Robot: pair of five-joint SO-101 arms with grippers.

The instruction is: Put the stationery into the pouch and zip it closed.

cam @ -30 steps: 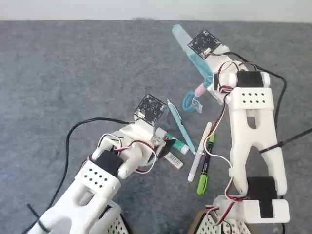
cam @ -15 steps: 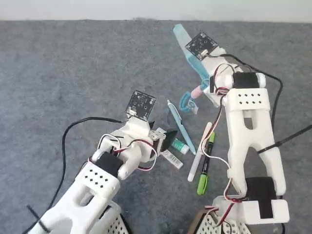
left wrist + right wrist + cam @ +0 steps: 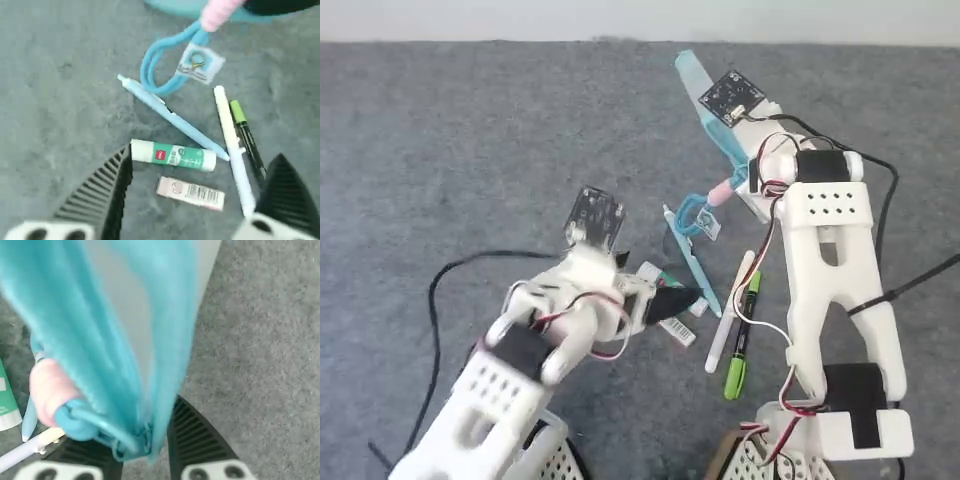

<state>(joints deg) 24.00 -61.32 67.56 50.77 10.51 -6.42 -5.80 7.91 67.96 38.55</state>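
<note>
Early stage: nothing is packed as far as I can see. Right hand [image 3: 142,442] is clamped on the pouch [image 3: 140,315] at its loop end, holding it edge-up. Left hand [image 3: 202,162] is spread wide and holds nothing; it hovers over the counter [image 3: 60,75] with the glue stick [image 3: 172,155] and eraser [image 3: 190,192] below, between its fingers. Blue pen [image 3: 170,117], white pen [image 3: 232,150] and green highlighter [image 3: 245,130] lie just beyond it, toward the pouch. Left to do: load all five, then zip.
</note>
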